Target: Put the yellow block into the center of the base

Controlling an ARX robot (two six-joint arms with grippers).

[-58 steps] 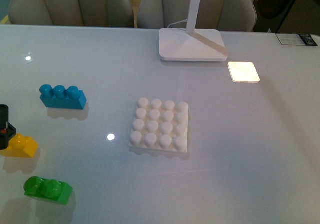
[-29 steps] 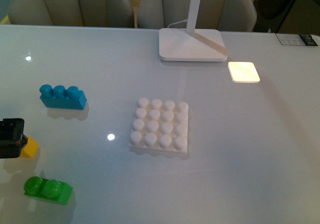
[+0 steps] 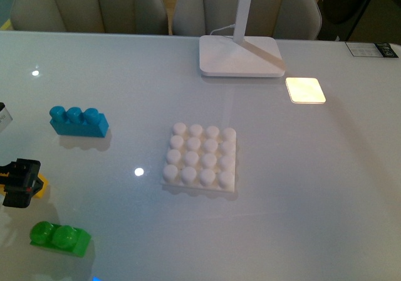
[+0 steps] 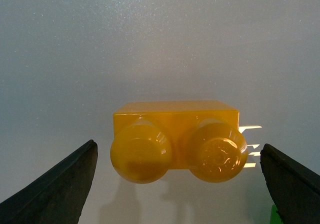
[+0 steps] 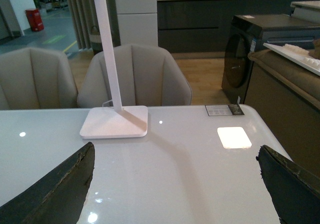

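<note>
Left fingers [image 4: 60,184] moved astride yellow block [image 4: 175,119]; gaps visible wrist-view only.

Even, bright indoor light fills the front view. The glossy white table [image 3: 282,187] carries small round glare spots beside a glowing square tile [image 3: 306,90], and the blue brick [image 3: 79,121] casts a soft, faint shadow. In the left wrist view the yellow block [image 4: 176,134] is sharp, with glints on its studs, while the fingers [image 4: 55,184] are near-black shapes with little detail. The right wrist view is clear and daylit.
</note>
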